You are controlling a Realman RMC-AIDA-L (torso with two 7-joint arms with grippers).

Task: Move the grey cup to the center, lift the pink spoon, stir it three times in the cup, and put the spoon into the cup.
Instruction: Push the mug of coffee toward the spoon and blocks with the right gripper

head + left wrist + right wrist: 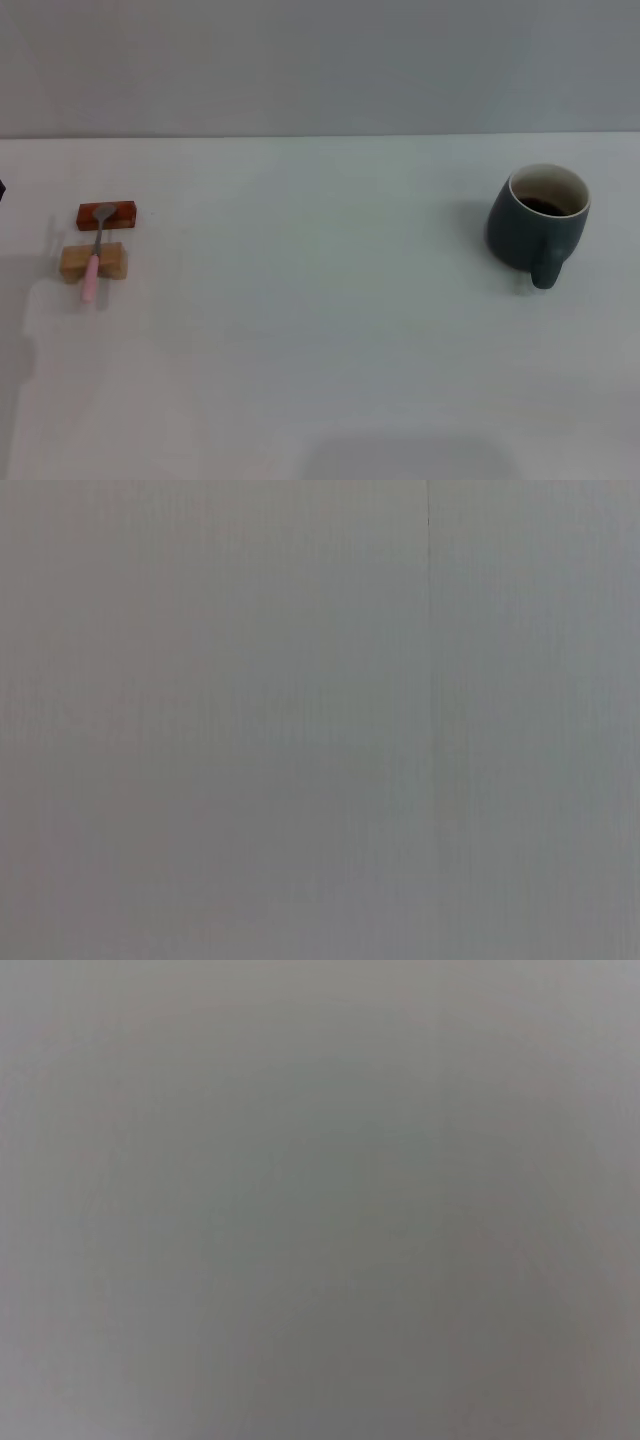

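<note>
The grey cup (537, 222) stands upright at the right side of the white table, its loop handle turned toward the front and its inside dark. The pink spoon (94, 256) lies at the far left, its metal bowl resting on a small red-brown block (107, 215) and its pink handle across a tan wooden block (93, 262). Only the tip of the left gripper shows in the head view. Both wrist views show only a plain grey surface, with no fingers and no task object.
The white table (320, 330) runs back to a grey wall. The small dark tip of the left gripper sits at the far left edge of the head view.
</note>
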